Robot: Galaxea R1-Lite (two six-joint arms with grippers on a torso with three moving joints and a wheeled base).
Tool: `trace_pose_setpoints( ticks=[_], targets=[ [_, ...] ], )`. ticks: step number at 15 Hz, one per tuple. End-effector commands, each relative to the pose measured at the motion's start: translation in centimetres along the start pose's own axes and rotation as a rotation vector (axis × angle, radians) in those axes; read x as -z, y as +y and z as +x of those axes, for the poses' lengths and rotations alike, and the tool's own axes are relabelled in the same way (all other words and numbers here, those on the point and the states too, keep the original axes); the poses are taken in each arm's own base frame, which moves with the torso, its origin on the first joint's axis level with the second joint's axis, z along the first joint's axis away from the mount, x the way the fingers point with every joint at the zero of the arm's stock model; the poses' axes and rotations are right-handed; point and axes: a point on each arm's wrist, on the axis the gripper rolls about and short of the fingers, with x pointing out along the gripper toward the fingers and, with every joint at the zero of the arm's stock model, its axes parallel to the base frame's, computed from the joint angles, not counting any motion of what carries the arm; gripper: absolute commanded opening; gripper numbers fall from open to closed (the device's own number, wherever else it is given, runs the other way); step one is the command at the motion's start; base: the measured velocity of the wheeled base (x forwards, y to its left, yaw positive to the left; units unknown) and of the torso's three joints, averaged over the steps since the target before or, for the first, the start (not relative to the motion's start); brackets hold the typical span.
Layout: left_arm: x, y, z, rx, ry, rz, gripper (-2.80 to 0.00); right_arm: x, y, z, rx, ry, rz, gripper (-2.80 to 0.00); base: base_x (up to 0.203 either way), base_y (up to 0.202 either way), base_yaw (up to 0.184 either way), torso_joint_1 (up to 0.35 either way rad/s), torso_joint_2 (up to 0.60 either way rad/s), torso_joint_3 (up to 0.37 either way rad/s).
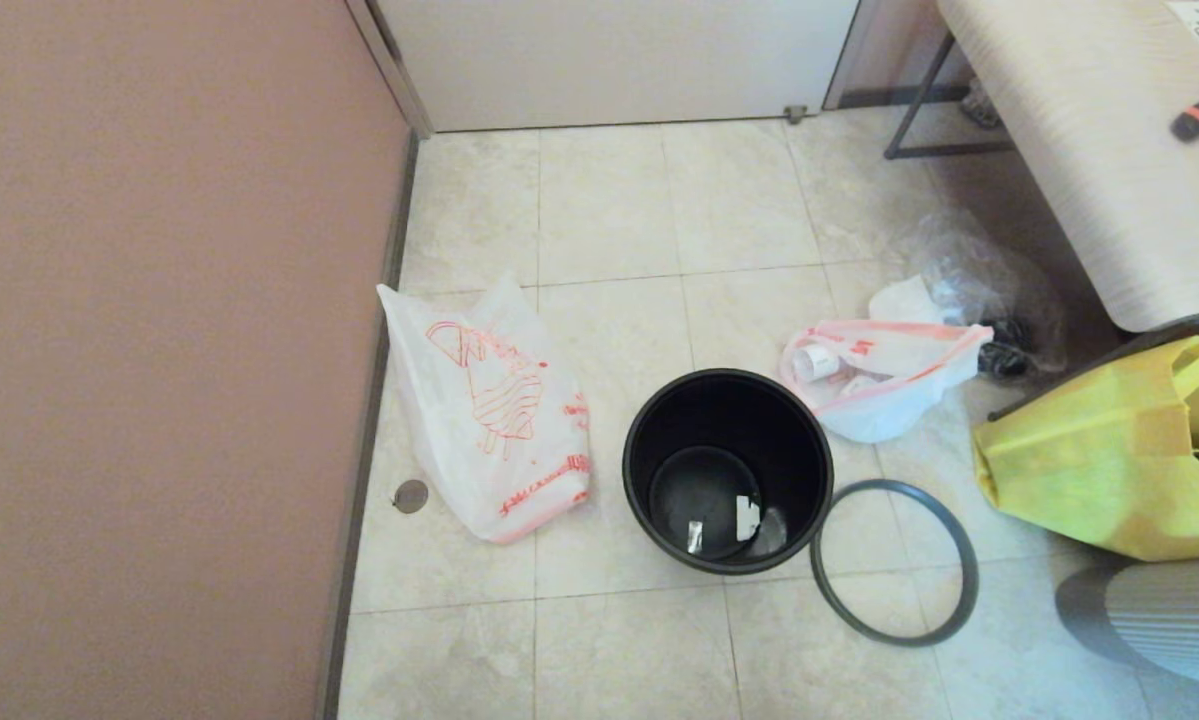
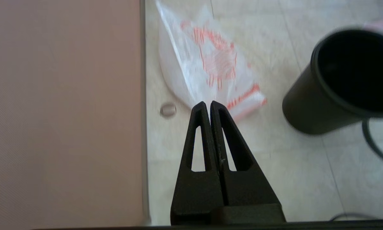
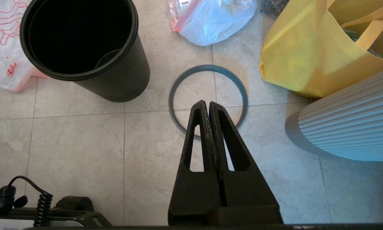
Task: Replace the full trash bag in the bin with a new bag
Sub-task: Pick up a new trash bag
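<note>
My left gripper (image 2: 208, 103) has its fingers pressed together w/ nothing between them, hanging above the floor (image 2: 274, 166) near the wall (image 2: 63, 111). Just past the tips lies the new bag (image 2: 207, 60), flat-ish on the tile, orange-red drawing facing up. A small round metal disc (image 2: 168, 110) sits in the floor between bag and wall.

My right gripper (image 3: 205, 103) is likewise closed on nothing, fingers touching tip to tip, held over the hoop (image 3: 208, 99). Hoop lies flat on the tile, off the bin (image 3: 82, 48), just beside it & apart. Neither arm shows in the head view.

Bin stands upright, no liner, mouth open. From the head view a couple of small white scraps (image 1: 747, 516) lie on its bottom. New bag is on the bin's left, close to it, up against the wall side. Full bag (image 1: 884, 375) lies on its side on the floor behind & right of the bin, pink-red edge up, bits of white rubbish showing at its mouth. Behind that is a clear bag (image 1: 979, 275), crumpled, w/ something dark beside it.

Room: pale beige stone-look tiles w/ thin grout lines, pinkish-brown wall on the left w/ grey skirting, a white door (image 1: 619, 60) at the far end. Right side: a light wood-grain table (image 1: 1089, 150) on dark metal legs w/ a black-&-orange item on top. Below its edge a yellow tote (image 1: 1109, 460) stands open on the floor; nearer me is a ribbed grey-white rounded object (image 1: 1169, 615), can't tell what.
</note>
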Motion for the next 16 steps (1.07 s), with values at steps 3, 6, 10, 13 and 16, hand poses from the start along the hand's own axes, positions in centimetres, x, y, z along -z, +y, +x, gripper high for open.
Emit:
trace_pose_setpoints(
  ticks=[3, 6, 10, 13, 16],
  targets=[
    [-4.2, 0.1, 1.2, 0.001, 0.023, 0.022, -2.8, 0.0, 0.0, 0.0, -0.001, 0.002, 0.0, -2.8, 0.0, 0.0, 0.0, 0.0, 0.0, 0.0],
    [-8.0, 0.1, 2.8, 0.006, 0.03, 0.117, -2.8, 0.0, 0.0, 0.0, 0.0, 0.002, -0.001, -2.8, 0.0, 0.0, 0.0, 0.0, 0.0, 0.0],
    [-13.1, 0.2, 6.7, 0.003, 0.074, 0.187, -2.8, 0.0, 0.0, 0.0, 0.001, 0.001, 0.0, -2.8, 0.0, 0.0, 0.0, 0.0, 0.0, 0.0],
    [-15.6, 0.3, 10.4, -0.018, 0.12, 0.232, -2.8, 0.0, 0.0, 0.0, -0.001, 0.003, 0.0, -2.8, 0.0, 0.0, 0.0, 0.0, 0.0, 0.0],
    [-15.6, 0.3, 14.6, -0.064, 0.235, 0.297, -2.8, 0.0, 0.0, 0.0, 0.0, 0.002, 0.0, -2.8, 0.0, 0.0, 0.0, 0.0, 0.0, 0.0]
  ],
)
